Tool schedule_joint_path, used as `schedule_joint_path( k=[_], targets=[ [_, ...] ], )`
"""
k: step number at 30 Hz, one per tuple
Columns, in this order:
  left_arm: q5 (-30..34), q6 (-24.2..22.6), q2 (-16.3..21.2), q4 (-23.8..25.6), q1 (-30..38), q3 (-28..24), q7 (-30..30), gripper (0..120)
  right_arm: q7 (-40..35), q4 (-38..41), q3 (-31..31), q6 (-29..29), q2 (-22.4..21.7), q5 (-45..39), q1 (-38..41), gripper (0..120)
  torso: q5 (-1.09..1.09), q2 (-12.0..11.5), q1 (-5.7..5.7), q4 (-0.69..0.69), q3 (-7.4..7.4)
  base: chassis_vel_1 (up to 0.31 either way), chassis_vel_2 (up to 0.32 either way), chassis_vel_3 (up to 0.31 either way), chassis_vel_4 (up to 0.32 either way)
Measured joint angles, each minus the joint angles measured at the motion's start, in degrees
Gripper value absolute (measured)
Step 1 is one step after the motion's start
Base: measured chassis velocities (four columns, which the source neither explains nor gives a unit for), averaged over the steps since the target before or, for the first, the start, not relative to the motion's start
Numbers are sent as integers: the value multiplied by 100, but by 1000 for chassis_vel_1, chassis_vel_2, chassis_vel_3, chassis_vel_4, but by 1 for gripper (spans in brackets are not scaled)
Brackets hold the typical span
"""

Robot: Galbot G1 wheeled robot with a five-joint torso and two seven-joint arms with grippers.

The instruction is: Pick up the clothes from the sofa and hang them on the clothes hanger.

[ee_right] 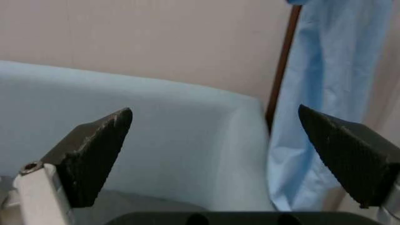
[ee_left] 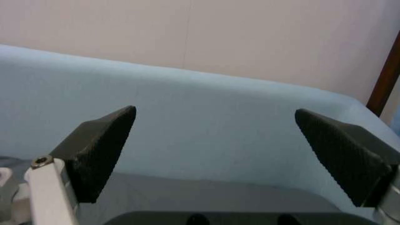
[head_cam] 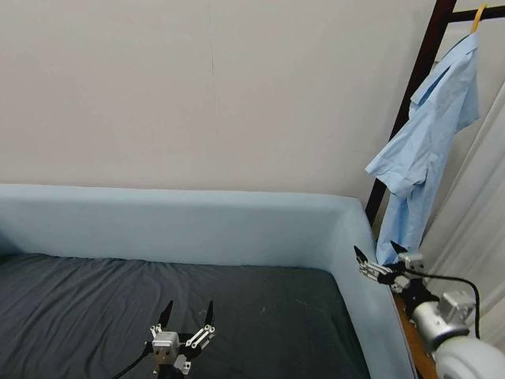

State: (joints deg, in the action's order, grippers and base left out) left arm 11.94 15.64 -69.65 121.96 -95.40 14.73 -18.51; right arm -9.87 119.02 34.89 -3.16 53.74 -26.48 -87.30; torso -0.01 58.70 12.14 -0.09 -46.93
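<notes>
**Shirt hung, grippers empty**

The light-blue shirt [head_cam: 430, 142] hangs from the yellow hanger [head_cam: 480, 16] on the rack [head_cam: 418, 71] beside the sofa [head_cam: 197, 225], so the job looks done. Left gripper [head_cam: 188, 314] hovers above the seat cushion [head_cam: 79, 308], right gripper [head_cam: 377, 254] near the armrest [head_cam: 347, 229] (by the shirt's hem), both spread wide, empty.

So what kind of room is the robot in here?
Probably a living room, or a mock-up of one: a light blue sofa against a plain wall, and a blue shirt hanging on a dark clothes rack beside it.
</notes>
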Motion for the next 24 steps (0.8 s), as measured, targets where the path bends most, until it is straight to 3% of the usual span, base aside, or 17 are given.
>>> schedule_joint_path(
  k=[6,11,24],
  targets=[
    [0,0,0,0,0,0,0,100,557,72,720,-1065,896,717,-1350,100,-1,0,0,-1,0,0,0,0,0],
    [0,0,0,0,0,1,1,100,830,152,882,-1800,1300,947,-1972,100,-1,1,0,-1,0,0,0,0,0],
    [0,0,0,0,0,0,1,100,880,229,915,-2032,1452,976,-2009,100,0,1,1,1,-1,0,0,0,0]
  ],
)
